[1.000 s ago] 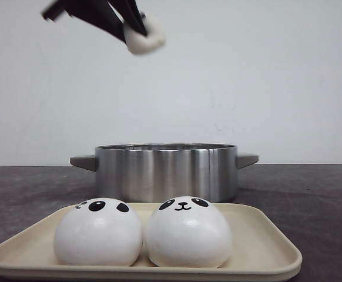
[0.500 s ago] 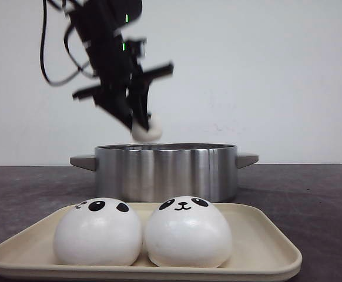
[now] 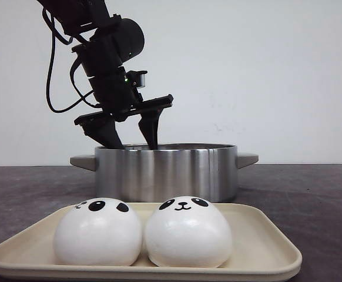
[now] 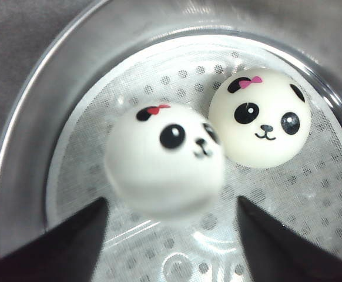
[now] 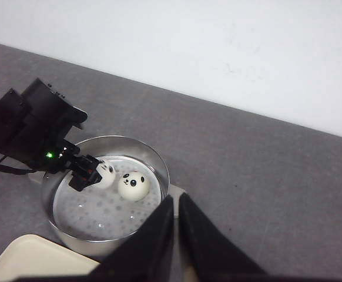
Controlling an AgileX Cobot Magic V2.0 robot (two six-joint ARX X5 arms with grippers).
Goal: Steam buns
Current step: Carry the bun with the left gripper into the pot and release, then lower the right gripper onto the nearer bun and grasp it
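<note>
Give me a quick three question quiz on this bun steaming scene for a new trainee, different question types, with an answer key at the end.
1. True or false: two buns remain on the tray.
2. Multiple choice: the left gripper is A) open over the pot, B) shut on a bun, C) resting on the tray.
3. Fill in: on the perforated steamer plate there are ___ buns: the blurred bun and the sharp one.

Key: 1 true; 2 A; 3 two.
</note>
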